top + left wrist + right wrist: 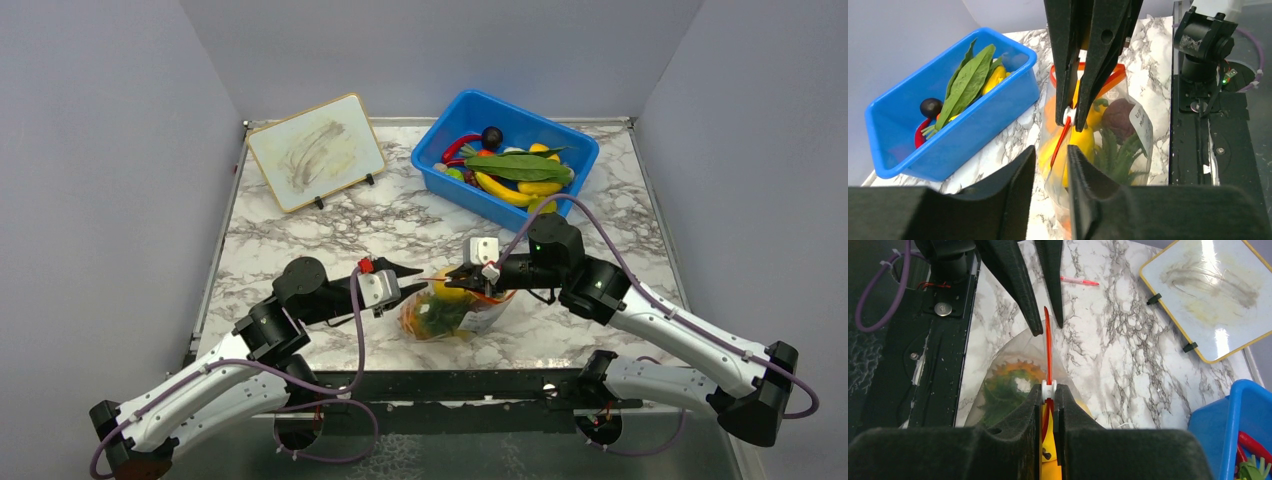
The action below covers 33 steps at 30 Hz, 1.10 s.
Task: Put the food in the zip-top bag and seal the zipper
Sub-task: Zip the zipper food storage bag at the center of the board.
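Observation:
The clear zip-top bag (pixel 452 312) lies on the marble table between both grippers. It holds a yellow banana (pixel 1084 144), a dark red-brown fruit (pixel 1118 114) and an orange pineapple with green crown (pixel 1007 382). My right gripper (pixel 1048 388) is shut on the white slider (pixel 1048 385) of the red-orange zipper (pixel 1048 347); it also shows in the left wrist view (pixel 1072 113). My left gripper (pixel 1050 150) is open, its jaws either side of the zipper's free end without pinching it. It also shows in the right wrist view (pixel 1047 329).
A blue bin (pixel 467 196) with bananas, long green leaves and a dark round fruit stands at the back right. A tilted whiteboard (pixel 315 150) stands at the back left. A red pen (pixel 1079 281) lies on the table beyond the bag.

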Each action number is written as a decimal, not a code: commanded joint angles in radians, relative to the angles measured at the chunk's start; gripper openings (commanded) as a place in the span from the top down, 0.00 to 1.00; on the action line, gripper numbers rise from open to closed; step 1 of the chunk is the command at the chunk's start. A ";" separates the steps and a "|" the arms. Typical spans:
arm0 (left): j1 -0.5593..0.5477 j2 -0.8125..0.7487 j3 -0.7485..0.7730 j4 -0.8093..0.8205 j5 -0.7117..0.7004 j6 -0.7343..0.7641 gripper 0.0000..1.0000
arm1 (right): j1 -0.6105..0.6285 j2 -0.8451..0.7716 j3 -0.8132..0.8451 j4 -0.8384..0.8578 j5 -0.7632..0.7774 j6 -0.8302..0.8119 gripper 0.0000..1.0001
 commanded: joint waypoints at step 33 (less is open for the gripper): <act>0.002 0.081 0.070 -0.050 0.130 0.009 1.00 | -0.007 0.015 -0.037 0.131 -0.097 0.042 0.99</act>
